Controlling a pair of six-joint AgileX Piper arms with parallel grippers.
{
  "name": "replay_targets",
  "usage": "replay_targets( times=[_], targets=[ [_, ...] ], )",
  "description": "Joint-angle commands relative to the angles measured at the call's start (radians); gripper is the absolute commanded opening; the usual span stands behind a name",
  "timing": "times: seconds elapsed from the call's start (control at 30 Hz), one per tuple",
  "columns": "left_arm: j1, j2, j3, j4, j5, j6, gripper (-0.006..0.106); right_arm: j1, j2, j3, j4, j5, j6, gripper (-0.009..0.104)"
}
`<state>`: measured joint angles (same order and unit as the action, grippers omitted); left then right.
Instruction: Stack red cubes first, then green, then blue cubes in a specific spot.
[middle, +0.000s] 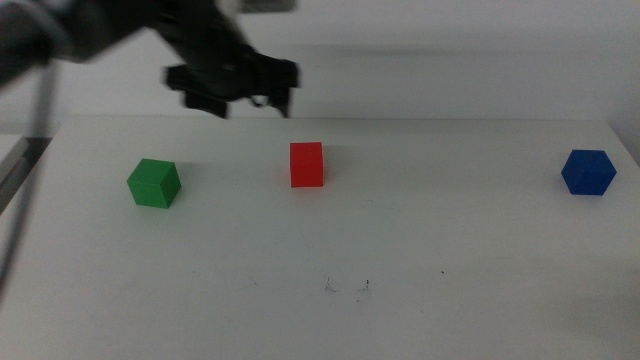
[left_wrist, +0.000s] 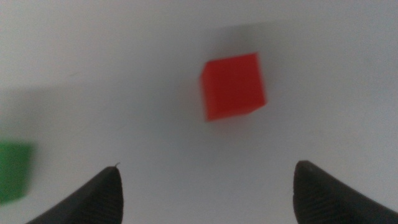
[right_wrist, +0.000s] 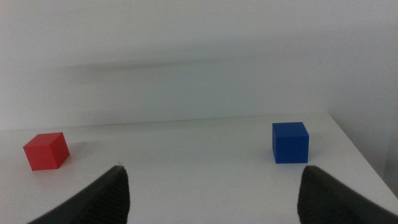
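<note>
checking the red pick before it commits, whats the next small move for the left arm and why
Probably lower the left gripper straight toward the red cube. Its jaws are open and the cube sits apart from them, ahead of the gap in the left wrist view, not yet between them. The right gripper waits, facing the blue cube.

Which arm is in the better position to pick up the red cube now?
The left. Its left gripper hangs above and to the left of the red cube, jaws open, and its wrist view shows the cube ahead of them, not yet between them. The right gripper, also open, is out of the middle view and nearer the blue cube.
</note>
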<state>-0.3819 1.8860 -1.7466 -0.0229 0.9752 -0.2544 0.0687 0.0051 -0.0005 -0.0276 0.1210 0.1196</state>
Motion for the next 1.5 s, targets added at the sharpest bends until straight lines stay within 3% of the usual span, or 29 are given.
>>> replay_targets(
  times=[0.0,0.17,0.37,0.9,1.07,1.27,1.33,1.47],
  targets=[
    [-0.035,0.108,-0.096,0.005,-0.019,-0.043,0.094,-0.003,-0.005,0.0,-0.008,-0.011,-0.005,0.093],
    [-0.089,0.298,-0.327,0.062,0.127,-0.177,0.094,-0.003,-0.005,0.0,-0.008,-0.011,-0.005,0.093],
    [-0.097,0.466,-0.51,0.077,0.196,-0.199,0.094,-0.003,-0.005,0.0,-0.008,-0.011,-0.005,0.093],
    [-0.065,0.594,-0.53,0.091,0.056,-0.243,0.092,-0.003,-0.005,0.0,-0.008,-0.011,-0.005,0.093],
    [-0.065,0.622,-0.53,0.094,0.014,-0.215,0.08,-0.003,-0.005,0.0,-0.008,-0.011,-0.005,0.093],
    [-0.065,0.596,-0.539,0.101,0.028,-0.213,0.039,-0.003,-0.005,0.0,-0.008,-0.011,-0.005,0.093],
    [-0.071,0.563,-0.537,0.101,0.077,-0.211,0.031,-0.003,-0.005,0.0,-0.008,-0.011,-0.005,0.093],
    [-0.111,0.456,-0.428,0.138,0.108,-0.215,0.028,-0.003,-0.005,0.0,-0.008,-0.011,-0.005,0.093]
  ],
)
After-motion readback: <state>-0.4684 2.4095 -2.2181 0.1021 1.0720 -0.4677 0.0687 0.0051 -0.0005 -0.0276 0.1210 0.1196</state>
